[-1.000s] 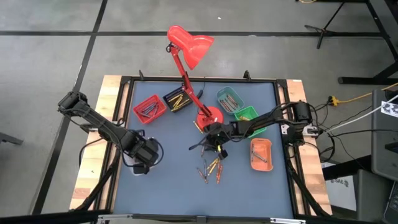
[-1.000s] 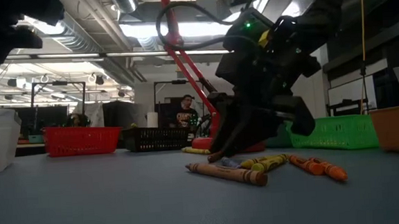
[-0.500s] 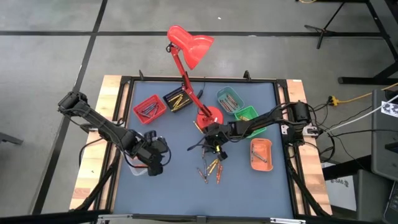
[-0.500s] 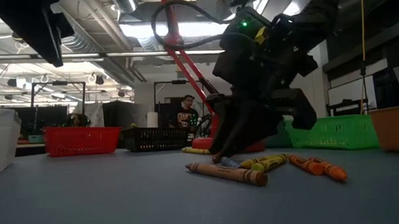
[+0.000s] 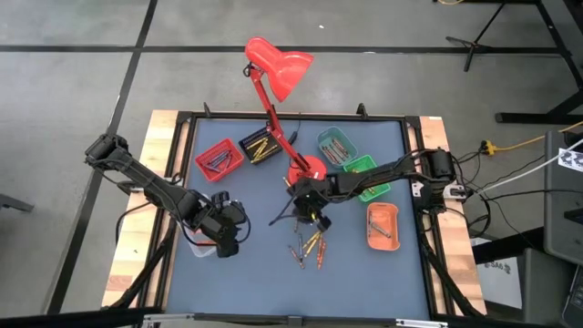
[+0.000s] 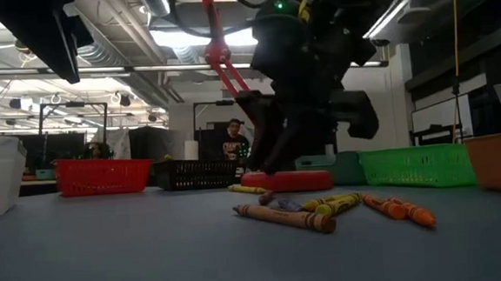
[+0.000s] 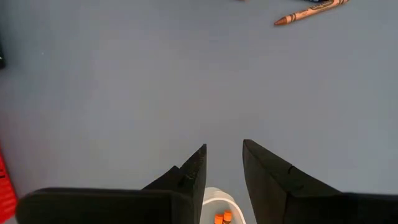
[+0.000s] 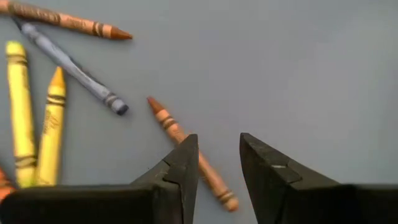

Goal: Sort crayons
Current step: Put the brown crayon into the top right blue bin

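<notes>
Fingers of my right gripper (image 8: 216, 163) spread, empty, now lifted off the loose wax crayons (image 5: 310, 246) toward the red desk lamp base (image 5: 305, 170) | left gripper (image 7: 222, 168) spread, now still, well left of lamp.

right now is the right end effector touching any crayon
Apart. The low view shows the right end effector hanging clear above the crayons on the table, and its own wrist view shows nothing between the open fingers.
</notes>
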You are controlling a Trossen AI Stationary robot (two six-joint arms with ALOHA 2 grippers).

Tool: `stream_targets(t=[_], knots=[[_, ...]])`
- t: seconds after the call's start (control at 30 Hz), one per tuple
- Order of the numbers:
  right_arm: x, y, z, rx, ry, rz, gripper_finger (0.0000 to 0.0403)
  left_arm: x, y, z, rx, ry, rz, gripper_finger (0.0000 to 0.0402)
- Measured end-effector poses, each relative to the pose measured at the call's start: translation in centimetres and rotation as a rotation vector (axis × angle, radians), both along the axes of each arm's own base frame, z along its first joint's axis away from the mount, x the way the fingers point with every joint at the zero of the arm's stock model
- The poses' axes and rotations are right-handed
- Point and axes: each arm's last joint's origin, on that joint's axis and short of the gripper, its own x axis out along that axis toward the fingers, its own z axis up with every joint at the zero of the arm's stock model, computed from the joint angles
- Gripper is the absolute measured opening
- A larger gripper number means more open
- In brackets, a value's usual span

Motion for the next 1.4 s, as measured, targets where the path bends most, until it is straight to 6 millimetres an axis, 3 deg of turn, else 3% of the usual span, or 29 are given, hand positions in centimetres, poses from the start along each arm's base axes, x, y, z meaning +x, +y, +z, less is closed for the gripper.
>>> stream_targets(t=[0.33,0.73,0.87,1.17,1.4], knots=[[-0.1,-0.2,-0.9,-0.108,0.026,0.079,0.0117,0.0,0.0,0.0,0.0,0.0,0.0,0.0088],[0.0,-0.4,-2.3,-0.173,0.076,0.047,0.0116,0.1,0.0,0.1,-0.006,-0.012,0.001,0.0088],[-0.3,-0.4,-2.5,-0.167,0.111,0.044,0.0095,0.1,0.0,0.1,-0.008,-0.018,0.001,0.0088],[-0.7,-0.3,-2.8,-0.125,0.178,-0.01,0.0009,0.3,0.0,0.2,0.005,-0.043,0.011,0.0088],[-0.6,-0.3,-2.6,-0.123,0.181,-0.019,0.0019,0.4,-0.1,0.2,0.002,-0.051,0.012,0.0088]])
